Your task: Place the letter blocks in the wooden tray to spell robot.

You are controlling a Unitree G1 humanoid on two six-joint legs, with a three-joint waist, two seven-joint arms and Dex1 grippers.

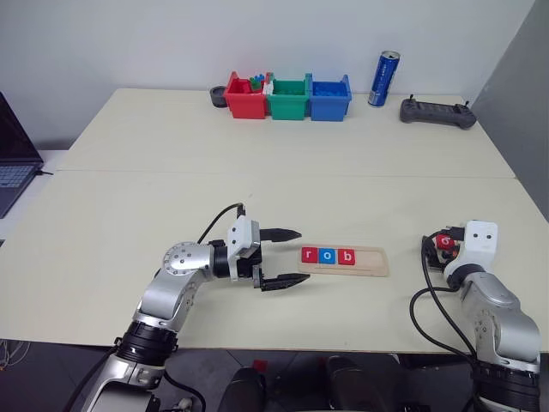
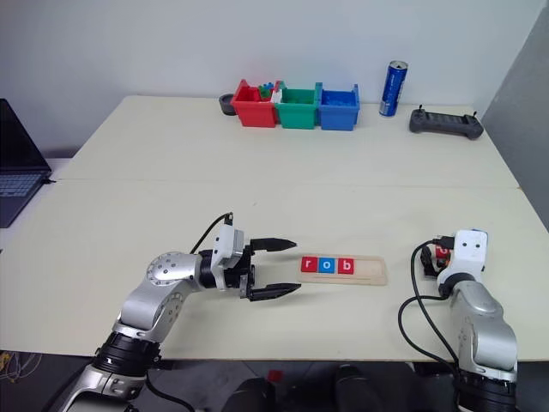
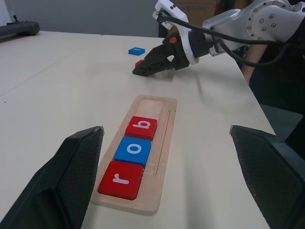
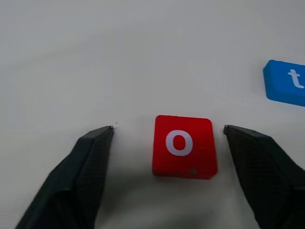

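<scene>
On the near half of the pale table point(image 1: 257, 172) lies the wooden tray point(image 1: 367, 262), a flat strip with three letter blocks seated in its groove: a red r point(image 3: 120, 179), a blue o point(image 3: 133, 150) and a red b point(image 3: 141, 128), touching one another and filling the end nearer the left arm. The other end of the groove is bare wood.

Well apart from the tray, toward the robot's right, a red o block point(image 4: 183, 146) lies flat on the table between the fingers of the right gripper point(image 4: 169, 136). Those fingers stand spread on either side of it, with table showing between each tip and the block, so nothing is grasped. A blue t block point(image 4: 286, 82) rests near the red o, beyond the gripper's reach of jaw.

Just beside the tray's r end, the left gripper point(image 1: 290, 256) hangs level, pointing toward the tray, its two black fingers splayed wide and empty, touching nothing.

Along the far edge sit a red bin point(image 1: 245, 98), a green bin point(image 1: 287, 100), a blue bin point(image 1: 329, 99), a blue can point(image 1: 383, 78) and a dark controller point(image 1: 437, 112).
</scene>
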